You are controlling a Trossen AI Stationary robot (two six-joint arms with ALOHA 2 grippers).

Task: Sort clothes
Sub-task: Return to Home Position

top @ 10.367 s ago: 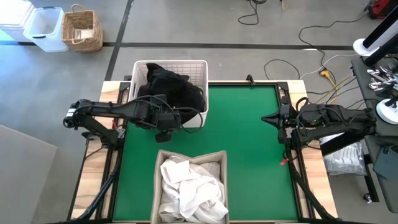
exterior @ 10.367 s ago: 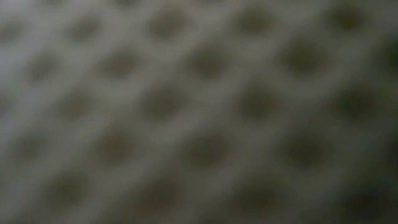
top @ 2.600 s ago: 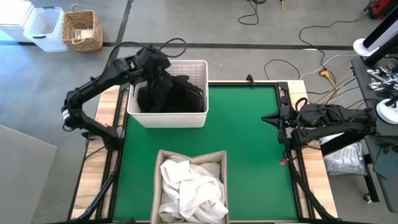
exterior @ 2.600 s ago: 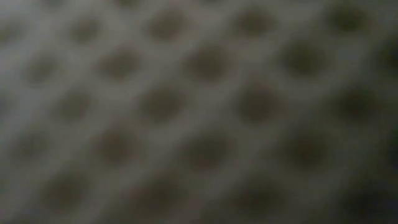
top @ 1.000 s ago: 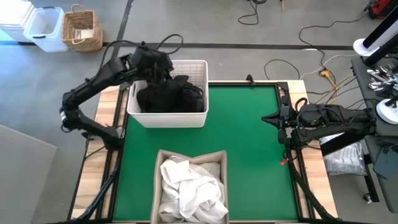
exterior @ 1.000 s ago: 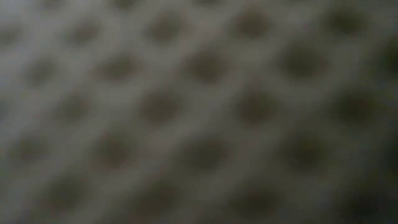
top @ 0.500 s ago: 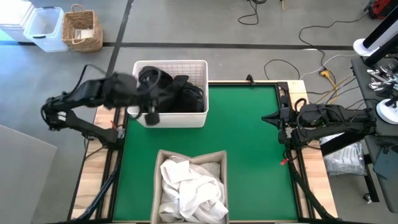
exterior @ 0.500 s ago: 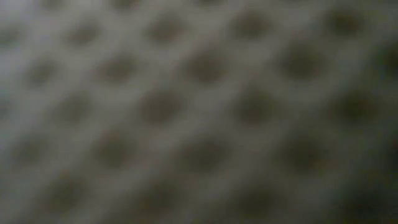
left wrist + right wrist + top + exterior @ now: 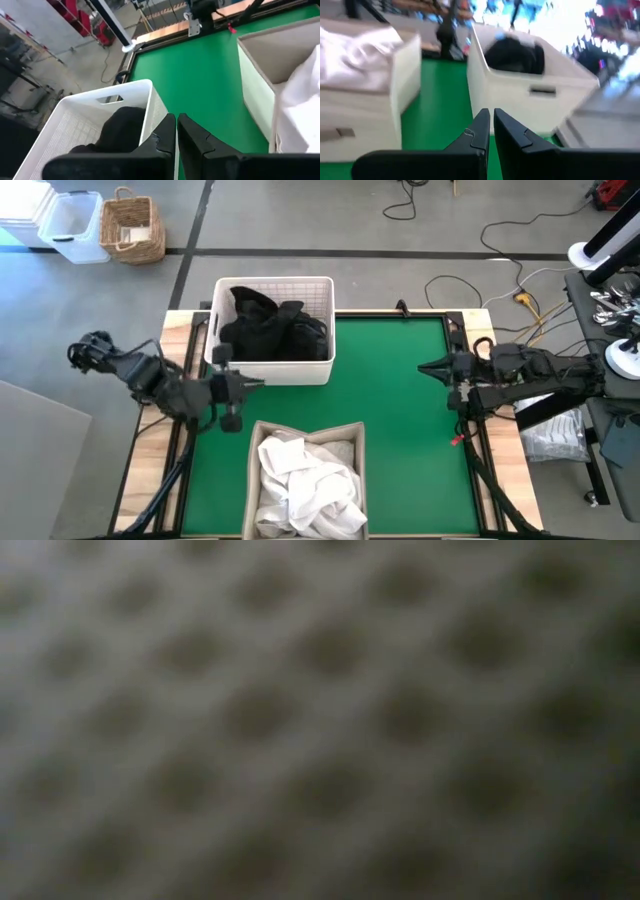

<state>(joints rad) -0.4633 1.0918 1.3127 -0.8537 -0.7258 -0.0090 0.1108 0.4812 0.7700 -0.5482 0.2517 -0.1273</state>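
Note:
Dark clothes [image 9: 272,330] lie heaped in the white plastic basket [image 9: 325,290] at the mat's far left; in the left wrist view the dark clothes [image 9: 120,127] show just past the basket wall [image 9: 150,107]. White clothes [image 9: 305,480] fill the beige bin [image 9: 355,430] at the near edge. My left gripper [image 9: 245,385] is shut, holds nothing, and hovers near the mat's left edge between basket and bin, pointing right; its fingertips [image 9: 176,120] are together. My right gripper [image 9: 425,367] waits shut at the mat's right edge, its fingertips [image 9: 491,116] facing the basket [image 9: 530,85].
The green mat [image 9: 400,430] lies bare between the two containers and the right arm. The low view is filled by a blurred white lattice [image 9: 320,720] close to the lens. On the floor beyond the table stand a wicker basket [image 9: 132,225] and a plastic box [image 9: 72,225].
My left arm has drawn out of the white basket, swung toward the table's near left and dropped low, so its gripper now points right in front of the basket. The dark clothes have stayed in the basket.

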